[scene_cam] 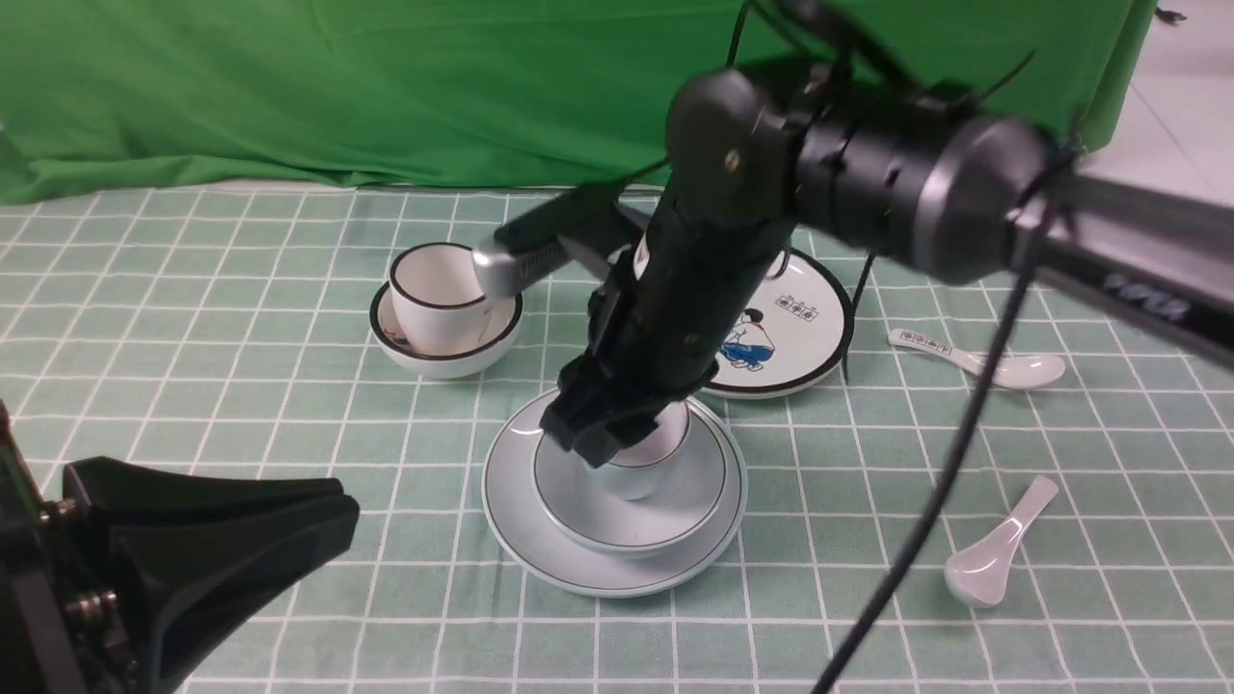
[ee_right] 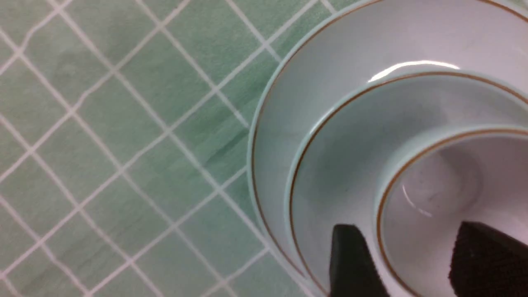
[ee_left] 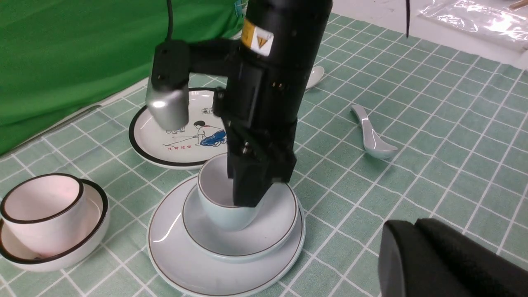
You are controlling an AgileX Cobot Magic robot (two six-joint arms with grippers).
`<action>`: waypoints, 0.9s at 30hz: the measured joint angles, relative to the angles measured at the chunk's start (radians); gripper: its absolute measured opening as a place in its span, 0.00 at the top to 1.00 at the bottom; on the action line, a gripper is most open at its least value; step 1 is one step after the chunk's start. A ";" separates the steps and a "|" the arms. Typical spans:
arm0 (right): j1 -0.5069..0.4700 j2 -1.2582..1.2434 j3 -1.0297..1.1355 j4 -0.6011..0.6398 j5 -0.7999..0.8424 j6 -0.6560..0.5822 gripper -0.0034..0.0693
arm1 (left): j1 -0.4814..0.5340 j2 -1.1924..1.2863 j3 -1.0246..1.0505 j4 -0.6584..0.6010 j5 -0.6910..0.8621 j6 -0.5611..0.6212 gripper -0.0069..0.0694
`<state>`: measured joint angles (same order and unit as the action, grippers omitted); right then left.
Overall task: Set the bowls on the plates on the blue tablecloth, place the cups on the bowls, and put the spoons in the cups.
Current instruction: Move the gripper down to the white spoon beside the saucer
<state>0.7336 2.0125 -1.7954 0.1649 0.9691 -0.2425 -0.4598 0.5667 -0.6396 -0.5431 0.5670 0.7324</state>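
Note:
On the blue tablecloth (scene_cam: 193, 386) a pale blue plate (scene_cam: 614, 571) carries a pale blue bowl (scene_cam: 665, 525), and a pale blue cup (scene_cam: 631, 474) sits in that bowl. My right gripper (ee_right: 412, 264) is open astride the cup's wall (ee_right: 383, 198), one finger outside and one inside, with a gap on each side. Further left, a cream black-rimmed cup (scene_cam: 436, 289) stands in a black-rimmed bowl (scene_cam: 445, 355). The cartoon plate (scene_cam: 786, 328) is bare. A printed spoon (scene_cam: 974, 355) and a plain spoon (scene_cam: 998, 549) lie at the right. My left gripper (scene_cam: 337, 511) hangs shut and empty near the front left.
The green backdrop cloth (scene_cam: 337, 87) closes off the far side. My right arm (scene_cam: 694, 270) reaches across the middle and hides part of the cartoon plate. A clear plastic sheet (ee_left: 474, 18) lies off the cloth beyond the spoons.

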 joint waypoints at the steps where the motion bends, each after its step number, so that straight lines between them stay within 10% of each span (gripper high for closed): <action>1: 0.000 -0.036 -0.011 -0.025 0.060 0.011 0.45 | 0.000 0.000 0.000 0.000 0.000 0.000 0.90; 12: -0.120 -0.350 0.281 -0.369 0.156 0.345 0.71 | 0.000 0.000 0.000 0.007 0.008 0.000 0.90; 20: -0.440 -0.379 0.693 -0.285 -0.129 0.630 0.40 | 0.000 0.000 0.000 -0.008 0.008 0.001 0.90; 27: -0.560 -0.292 0.732 -0.184 -0.376 0.649 0.37 | 0.000 0.000 0.000 -0.023 0.008 0.001 0.90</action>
<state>0.1736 1.7205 -1.0630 -0.0193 0.5935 0.4068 -0.4598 0.5667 -0.6396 -0.5660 0.5750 0.7332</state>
